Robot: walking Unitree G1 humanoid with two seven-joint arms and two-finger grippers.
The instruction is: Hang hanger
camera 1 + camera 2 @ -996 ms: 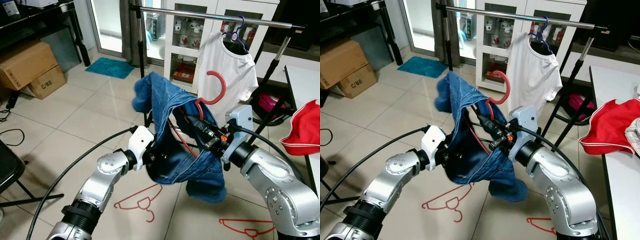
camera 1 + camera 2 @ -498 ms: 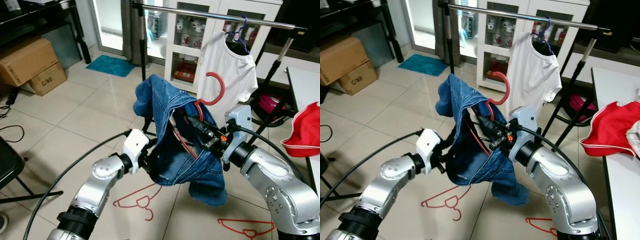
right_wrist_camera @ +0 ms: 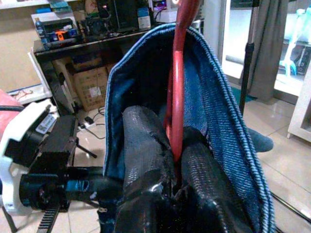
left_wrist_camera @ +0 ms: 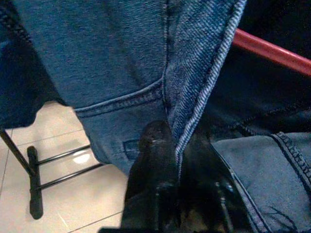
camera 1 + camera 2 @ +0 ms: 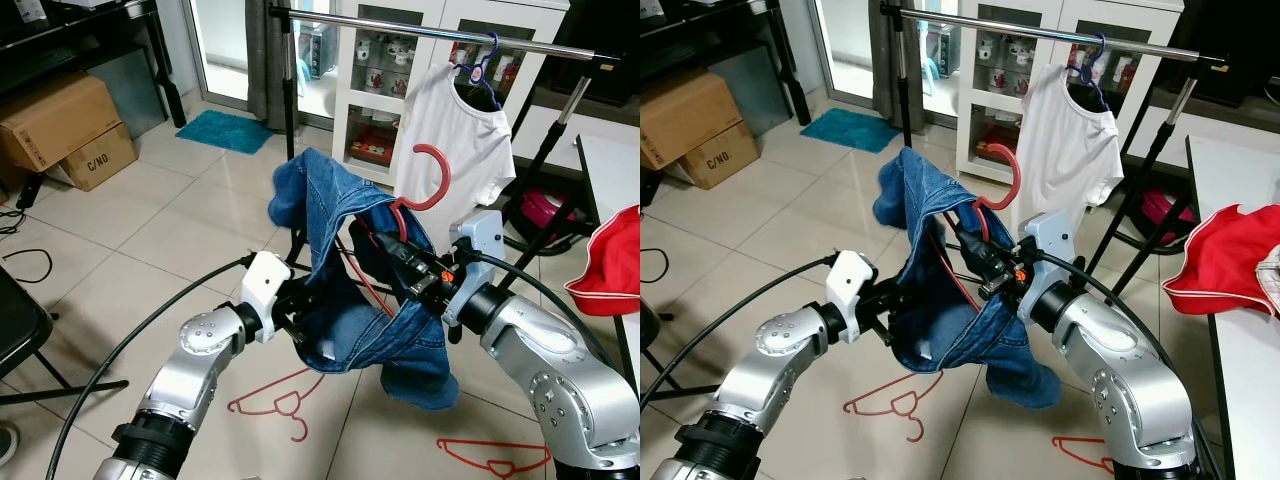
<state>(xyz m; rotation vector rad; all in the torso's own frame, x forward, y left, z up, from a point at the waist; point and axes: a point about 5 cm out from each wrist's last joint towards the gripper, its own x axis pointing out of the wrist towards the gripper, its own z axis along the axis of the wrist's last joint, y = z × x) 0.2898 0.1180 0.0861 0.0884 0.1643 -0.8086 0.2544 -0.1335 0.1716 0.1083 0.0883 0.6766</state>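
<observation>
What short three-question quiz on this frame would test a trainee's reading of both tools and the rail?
1. True or false: the right tool is shut on the red hanger.
2. What does the left tool pinch? A white shirt; B jeans; C cardboard box.
3. Fill in: the white T-shirt hangs on the ___.

Key: 1 true. 2 B, an edge of the jeans. 3 clothes rail.
</observation>
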